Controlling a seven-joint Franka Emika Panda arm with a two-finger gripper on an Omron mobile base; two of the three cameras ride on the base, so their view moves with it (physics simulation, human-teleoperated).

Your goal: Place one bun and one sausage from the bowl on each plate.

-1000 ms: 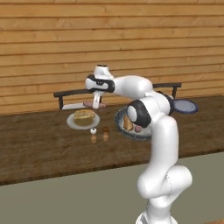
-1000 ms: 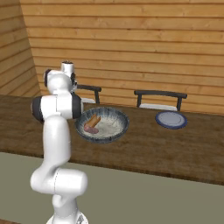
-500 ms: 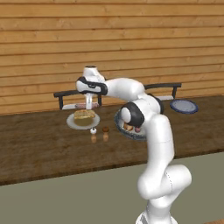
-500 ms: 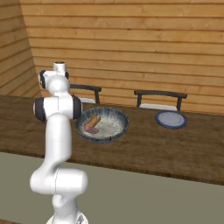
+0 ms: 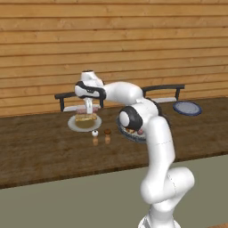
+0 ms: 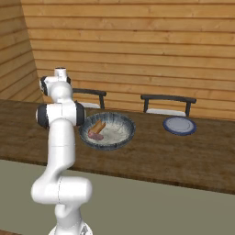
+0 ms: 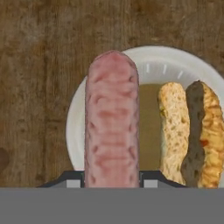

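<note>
I have the hand (image 5: 89, 110) up over the pale plate (image 5: 73, 125), which sits near the back edge of the surface (image 5: 44, 151). The hand is pinching a pink sausage (image 7: 112, 118) between its two fingers. In the hand view the sausage hangs over the left half of that plate, and a bun (image 7: 192, 131) already lies on the right half.

Here is what worries me. The sausage is round and smooth. If I let go from too high, I think it could bounce or roll off the flat plate onto the wood, because the plate has almost no wall to stop it. It hangs close to the plate's left rim too, so a small slip to that side could land it half on and half off.

Two little shakers (image 5: 100, 137) stand just in front of the plate. If my arm swings low on the way back, it might knock them over.

The big bowl (image 6: 123, 132) is in the middle of the surface with another sausage (image 6: 97, 130) in it. The blue plate (image 6: 179, 125) waits far off to the right, toward the back edge, with nothing on it yet.
</note>
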